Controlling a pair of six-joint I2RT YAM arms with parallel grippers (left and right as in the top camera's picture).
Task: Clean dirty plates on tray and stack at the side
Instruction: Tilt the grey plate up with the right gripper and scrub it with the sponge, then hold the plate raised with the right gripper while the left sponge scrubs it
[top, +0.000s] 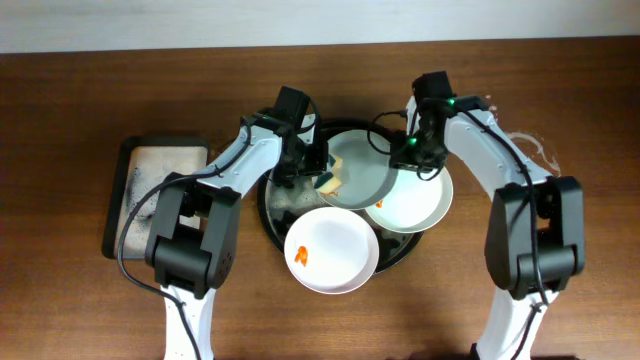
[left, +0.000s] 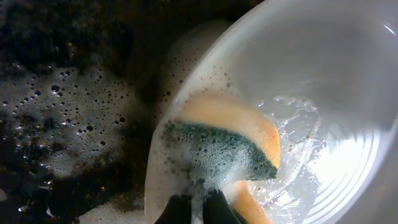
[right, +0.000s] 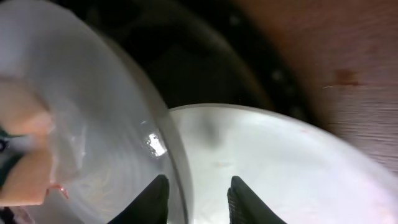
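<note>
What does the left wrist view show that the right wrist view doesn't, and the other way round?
Only the left wrist view shows bubbly foam on the black tray, and the left gripper on the sponge, whose green scouring face is up. Only the right wrist view shows a white plate lying flat, brown tabletop, and the right gripper straddling the rim of the tilted grey-blue plate; whether it clamps is unclear. Both show the grey-blue plate, the black tray and the sponge, which is only a peach blur in the right wrist view.
</note>
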